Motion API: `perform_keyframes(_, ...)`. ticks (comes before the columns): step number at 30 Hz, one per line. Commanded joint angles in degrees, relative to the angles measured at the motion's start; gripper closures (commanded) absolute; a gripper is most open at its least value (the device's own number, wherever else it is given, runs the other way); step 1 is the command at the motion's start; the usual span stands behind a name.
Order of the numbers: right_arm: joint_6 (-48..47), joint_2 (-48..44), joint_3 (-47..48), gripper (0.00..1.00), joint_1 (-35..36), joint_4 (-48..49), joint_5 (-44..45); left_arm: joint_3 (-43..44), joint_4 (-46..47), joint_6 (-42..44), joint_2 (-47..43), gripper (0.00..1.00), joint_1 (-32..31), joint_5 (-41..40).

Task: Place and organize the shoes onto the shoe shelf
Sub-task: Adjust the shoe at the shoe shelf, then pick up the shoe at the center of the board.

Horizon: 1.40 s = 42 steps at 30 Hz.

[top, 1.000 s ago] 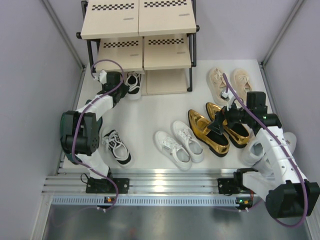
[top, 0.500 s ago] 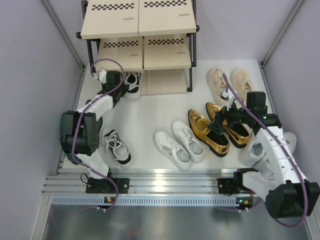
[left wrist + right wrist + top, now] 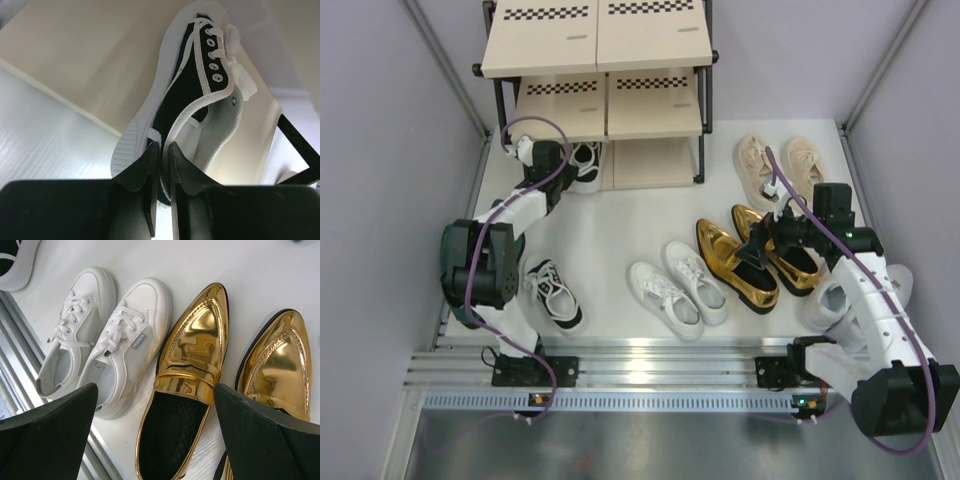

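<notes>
The shoe shelf (image 3: 550,42) stands at the back left. My left gripper (image 3: 558,160) is at its bottom tier, shut on the heel collar of a black-and-white sneaker (image 3: 586,163). In the left wrist view the gripper (image 3: 161,150) pinches that sneaker (image 3: 190,85), whose toe points in over the beige board (image 3: 75,55). My right gripper (image 3: 760,250) hangs open over the left gold loafer (image 3: 735,262). In the right wrist view the gripper (image 3: 155,405) straddles this loafer (image 3: 192,365) without touching it.
On the floor lie the other black-and-white sneaker (image 3: 554,294), a pair of white lace-ups (image 3: 678,287), the second gold loafer (image 3: 792,258) and beige sneakers (image 3: 780,165). A chunky white sneaker (image 3: 823,302) shows under the right arm. Grey walls close both sides.
</notes>
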Motion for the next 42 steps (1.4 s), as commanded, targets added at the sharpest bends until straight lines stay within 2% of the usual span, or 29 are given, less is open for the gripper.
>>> perform_keyframes(1, -1.24, -0.93, 0.08, 0.01, -0.61, 0.59, -0.60, 0.47, 7.42, -0.54, 0.61, 0.81, 0.02, 1.93)
perform_keyframes(4, -1.15, -1.02, 0.08, 0.00, -0.52, 0.59, -0.68, 0.47, 6.71, -0.72, 0.35, 0.65, 0.11, 2.11)
perform_keyframes(6, -1.24, -1.11, 0.08, 0.00, -0.52, 0.51, -0.60, 0.47, 6.19, -0.72, -0.26, 0.60, 0.11, 2.55)
perform_keyframes(7, -1.24, -1.02, 0.00, 0.01, -0.61, 0.42, -0.60, 0.47, 5.92, -0.72, -0.70, 0.52, 0.02, 2.81)
perform_keyframes(11, -1.24, -1.02, 0.00, 0.01, -0.61, 0.59, -0.60, -0.31, 3.90, -0.63, -3.59, 0.37, 0.11, 2.81)
perform_keyframes(15, -2.02, -1.28, -0.09, 0.01, -0.61, 0.16, -0.51, -1.02, 0.92, 1.91, -8.59, 0.25, 0.11, 2.81)
perform_keyframes(17, -2.90, -1.37, 0.00, 0.01, -0.61, -0.46, -0.77, -1.11, -3.55, 4.11, -12.98, 0.22, 0.11, 2.55)
perform_keyframes(21, -6.41, -1.20, 0.70, 0.01, -0.52, -2.30, -1.65, -1.72, -18.05, 5.79, -22.39, 0.19, 0.11, 2.37)
perform_keyframes(24, -11.33, -0.06, 2.28, 0.00, -0.08, -6.52, -3.23, -6.71, -32.27, 1.06, -32.58, 0.19, 0.11, 4.65)
perform_keyframes(26, -14.14, 0.99, 3.51, 0.01, 0.80, -9.58, -3.93, -13.02, -42.79, -6.14, -41.25, 0.19, 0.11, 7.02)
perform_keyframes(29, -14.95, 3.11, 4.13, 0.01, 3.86, -10.83, -2.98, -21.28, -52.84, -16.25, -52.77, 0.18, 0.02, 10.01)
perform_keyframes(32, -14.08, 4.69, 3.34, 0.01, 8.78, -9.70, -2.01, -24.04, -64.28, -22.15, -59.74, 0.20, 0.02, 13.18)
perform_keyframes(33, -13.81, 5.56, 2.99, 0.01, 11.15, -8.30, -1.83, -23.79, -69.09, -22.94, -60.29, 0.20, -0.07, 13.27)
perform_keyframes(37, -12.05, 8.55, 3.86, 0.01, 15.03, -6.71, -2.17, -19.66, -74.84, -20.16, -54.35, 0.20, -0.07, 13.18)
perform_keyframes(42, -11.26, 10.49, 5.36, 0.01, 16.97, -5.91, -2.88, -18.16, -75.29, -17.33, -46.60, 0.22, -0.77, 10.90)
